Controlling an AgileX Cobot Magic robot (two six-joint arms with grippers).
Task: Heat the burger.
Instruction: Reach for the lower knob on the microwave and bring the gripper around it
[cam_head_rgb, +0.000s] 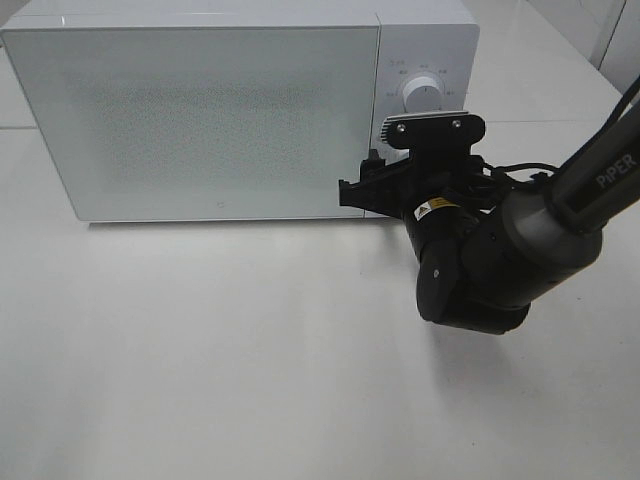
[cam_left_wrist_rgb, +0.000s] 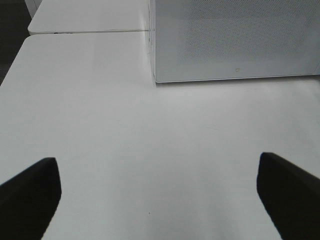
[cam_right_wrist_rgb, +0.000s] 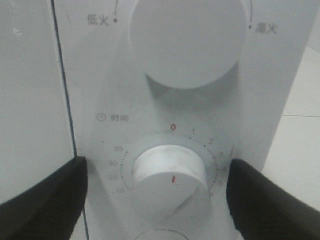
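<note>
Burger: not in sight in any view, so its look cannot be noted and its whereabouts cannot be told. The microwave (cam_head_rgb: 200, 110) stands at the far side of the white table (cam_head_rgb: 200, 380) with its door shut; the door window is a speckled grey field and nothing can be made out behind it. Control panel to the right of the door: upper knob (cam_head_rgb: 423, 95) round and white, with the timer knob (cam_right_wrist_rgb: 169, 172) below it. The timer's dial is numbered from a red 0, and the knob's red mark is lined up with that 0. The right gripper (cam_right_wrist_rgb: 157, 169) is held level and pointed straight at the panel, close up, with one dark finger (cam_right_wrist_rgb: 45, 200) on either side of the timer knob. Jaws spread wide with a gap to the knob on both sides, nothing grasped. Right arm (cam_head_rgb: 560, 210), dark with PIPER lettering, comes in from the right edge of the high view and bends at the wrist toward the microwave, its camera bracket (cam_head_rgb: 435, 130) riding on top. The left gripper (cam_left_wrist_rgb: 157, 162) hangs over bare table in front of the microwave's left corner, well back from it, jaws fully released and empty; in the high view it does not show
</note>
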